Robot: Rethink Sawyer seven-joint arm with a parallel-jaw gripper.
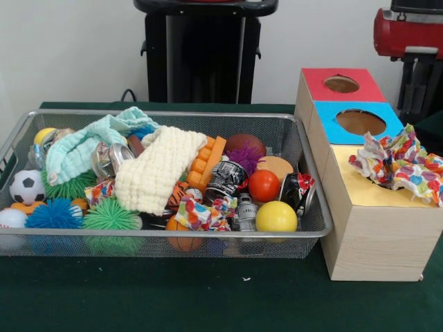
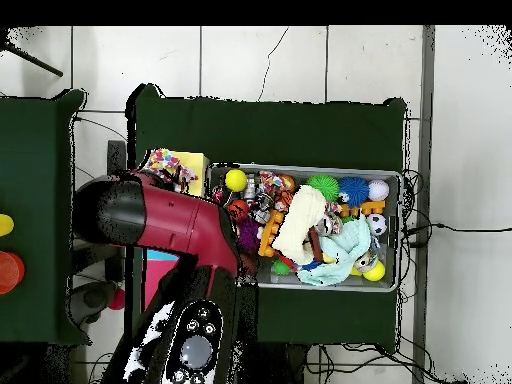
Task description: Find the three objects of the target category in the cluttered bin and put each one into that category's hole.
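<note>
A wire mesh bin (image 1: 315, 228) (image 2: 391, 178) holds a jumble of balls, cloths, cans and crumpled paper. Among them are a yellow ball (image 1: 276, 216) (image 2: 236, 180), a red ball (image 1: 264, 185), a cream knitted cloth (image 1: 158, 173) (image 2: 300, 220), a mint cloth (image 1: 86, 142) (image 2: 338, 266) and a colourful paper wad (image 1: 197, 213). Beside the bin stands a wooden box (image 1: 374, 235) with a red hole panel (image 1: 315, 79), a blue hole panel (image 1: 325, 117) and a yellow panel (image 1: 353, 183). A large crumpled colourful paper (image 1: 400, 164) (image 2: 168, 164) lies on the yellow panel. The red arm (image 1: 408, 31) (image 2: 170, 222) hangs over the box; its gripper is hidden.
Spiky green (image 1: 109, 216) and blue (image 1: 54, 214) balls, a soccer ball (image 1: 26, 187), orange toy blocks (image 1: 206, 162) and dented cans (image 1: 225, 181) crowd the bin. Green cloth (image 1: 208, 297) covers the table. A second green table with a red object (image 2: 8, 270) lies at the overhead view's left.
</note>
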